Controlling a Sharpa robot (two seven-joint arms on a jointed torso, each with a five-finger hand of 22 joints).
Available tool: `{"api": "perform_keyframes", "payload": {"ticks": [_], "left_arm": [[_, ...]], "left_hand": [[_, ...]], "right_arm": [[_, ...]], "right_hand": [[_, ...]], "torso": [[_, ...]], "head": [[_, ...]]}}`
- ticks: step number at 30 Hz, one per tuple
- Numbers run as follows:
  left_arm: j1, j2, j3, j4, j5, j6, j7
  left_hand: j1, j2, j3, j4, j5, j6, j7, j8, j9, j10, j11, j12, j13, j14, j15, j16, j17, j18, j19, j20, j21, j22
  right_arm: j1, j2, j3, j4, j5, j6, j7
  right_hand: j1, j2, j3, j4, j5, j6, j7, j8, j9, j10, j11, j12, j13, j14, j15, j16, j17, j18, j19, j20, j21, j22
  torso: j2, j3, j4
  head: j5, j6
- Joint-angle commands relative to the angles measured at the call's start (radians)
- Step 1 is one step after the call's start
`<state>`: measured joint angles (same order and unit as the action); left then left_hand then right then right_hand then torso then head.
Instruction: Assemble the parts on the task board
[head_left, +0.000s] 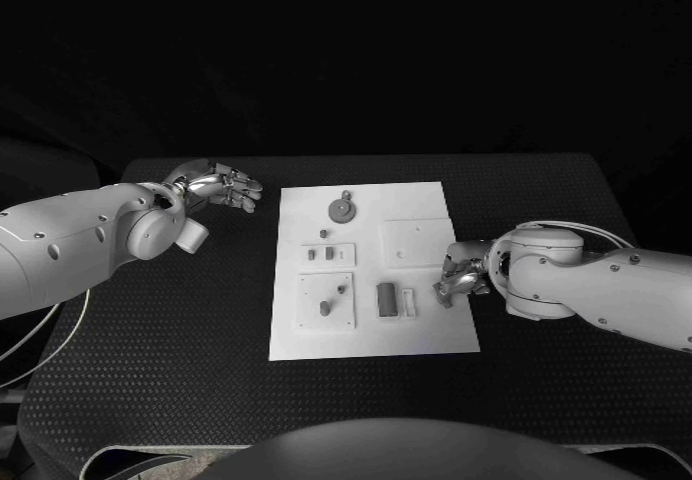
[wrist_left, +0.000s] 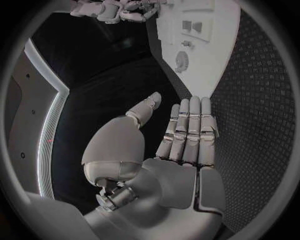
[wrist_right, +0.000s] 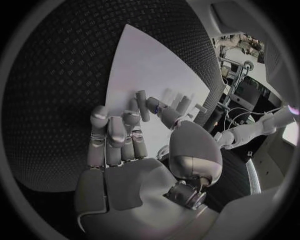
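Note:
The white task board (head_left: 433, 335) lies in the middle of the black table. On it are a round toothed part (head_left: 342, 209), two small parts (head_left: 327, 255), a dark block (head_left: 387, 299) and a pale piece (head_left: 410, 300). My right hand (head_left: 462, 275) is at the board's right edge, fingers curled, just right of the pale piece. In the right wrist view the fingers (wrist_right: 115, 132) bend over the board (wrist_right: 144, 60), and a thin grey piece (wrist_right: 142, 105) stands between them and the thumb; whether it is pinched is unclear. My left hand (head_left: 216, 188) hovers off the board's far left corner, fingers (wrist_left: 190, 125) straight, holding nothing.
Raised white plates sit on the board: an oblong one (head_left: 418, 238) at the right and one with a peg (head_left: 327, 300) at the near left. The table's dark textured mat (head_left: 173, 330) reaches round the board on all sides.

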<state>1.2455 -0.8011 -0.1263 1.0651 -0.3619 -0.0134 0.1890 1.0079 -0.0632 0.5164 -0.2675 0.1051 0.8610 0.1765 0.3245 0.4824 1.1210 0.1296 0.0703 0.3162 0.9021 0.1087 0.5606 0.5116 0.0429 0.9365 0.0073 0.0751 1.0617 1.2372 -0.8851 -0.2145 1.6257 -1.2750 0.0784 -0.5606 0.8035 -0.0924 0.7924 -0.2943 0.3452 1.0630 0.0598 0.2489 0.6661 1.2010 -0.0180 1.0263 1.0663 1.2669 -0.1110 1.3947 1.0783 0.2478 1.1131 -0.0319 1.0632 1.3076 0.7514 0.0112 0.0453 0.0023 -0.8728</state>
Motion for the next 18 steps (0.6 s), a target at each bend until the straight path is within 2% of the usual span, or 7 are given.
{"api": "perform_keyframes", "payload": {"ticks": [1,9,18], "left_arm": [[0.001,0.002,0.000,0.002,0.005,0.014,0.004],[0.001,-0.001,0.000,0.005,0.004,0.011,0.003],[0.001,-0.001,0.001,0.007,0.002,0.013,0.000]], "left_hand": [[-0.004,0.002,0.001,0.004,0.005,-0.010,0.000,0.003,-0.001,0.002,0.004,0.004,-0.002,0.003,0.000,-0.006,0.002,0.007,-0.004,0.002,0.001,-0.001],[-0.004,0.002,0.001,0.004,0.005,-0.010,0.000,0.003,-0.001,0.002,0.004,0.004,-0.002,0.003,0.000,-0.006,0.002,0.007,-0.004,0.002,0.001,-0.001],[0.003,0.004,0.007,0.001,0.010,-0.010,0.000,0.004,-0.002,0.003,0.004,0.005,-0.002,0.004,0.000,-0.008,0.004,0.007,-0.004,0.002,0.002,0.000]], "right_arm": [[-0.001,0.001,-0.002,0.007,0.181,-0.058,-0.017],[-0.001,0.006,-0.003,0.010,0.377,-0.086,-0.021],[-0.001,0.028,-0.005,-0.001,0.462,-0.106,-0.025]], "right_hand": [[0.123,0.112,0.006,-0.001,0.003,-0.024,0.030,0.008,0.009,0.009,-0.003,0.004,-0.002,0.011,-0.002,0.007,0.002,0.014,0.010,-0.001,0.005,0.017],[0.123,0.112,0.007,0.000,0.005,-0.023,0.029,0.008,0.009,0.010,-0.003,0.004,-0.002,0.011,-0.003,0.006,0.001,0.014,0.010,-0.002,0.005,0.017],[0.123,0.111,0.007,0.000,0.006,-0.023,0.029,0.008,0.009,0.010,-0.003,0.004,-0.002,0.010,-0.003,0.006,-0.001,0.014,0.010,-0.002,0.005,0.017]], "torso": [[0.000,0.0001,-0.0003],[0.000,-0.0004,-0.0005],[0.001,0.0003,0.0001]], "head": [[-0.001,0.000],[-0.001,0.000],[-0.002,0.000]]}}
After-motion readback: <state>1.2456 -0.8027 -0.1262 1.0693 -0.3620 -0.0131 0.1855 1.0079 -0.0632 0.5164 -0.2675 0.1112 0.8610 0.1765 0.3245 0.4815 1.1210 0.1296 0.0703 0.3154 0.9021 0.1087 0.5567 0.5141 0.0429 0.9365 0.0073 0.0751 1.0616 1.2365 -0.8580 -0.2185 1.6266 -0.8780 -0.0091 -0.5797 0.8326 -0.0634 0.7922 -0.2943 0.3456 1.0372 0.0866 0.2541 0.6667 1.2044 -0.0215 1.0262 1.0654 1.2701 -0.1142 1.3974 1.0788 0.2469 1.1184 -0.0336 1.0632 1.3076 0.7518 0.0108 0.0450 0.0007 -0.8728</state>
